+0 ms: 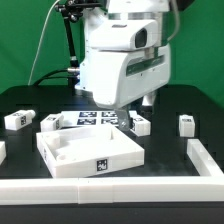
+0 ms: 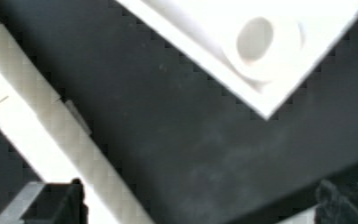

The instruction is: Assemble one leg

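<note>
Several legs stand on the black table in the exterior view: two at the left [image 1: 18, 119] [image 1: 50, 122], one right of centre [image 1: 138, 123] and one further right [image 1: 186, 123]. The large white panel [image 1: 88, 150] lies in front of them. In the wrist view one panel corner with a round socket [image 2: 259, 40] shows. My gripper [image 2: 197, 206] is open and empty above bare black table, with dark fingertips [image 2: 51, 205] at either side. No leg shows in the wrist view. In the exterior view the gripper's fingers show below its white body [image 1: 120, 60].
The marker board [image 1: 95, 118] lies behind the panel, under the arm. White rails run along the table's front [image 1: 100, 186] and the exterior view's right [image 1: 208, 155]. A white strip [image 2: 34, 110] crosses the wrist view diagonally beside one fingertip.
</note>
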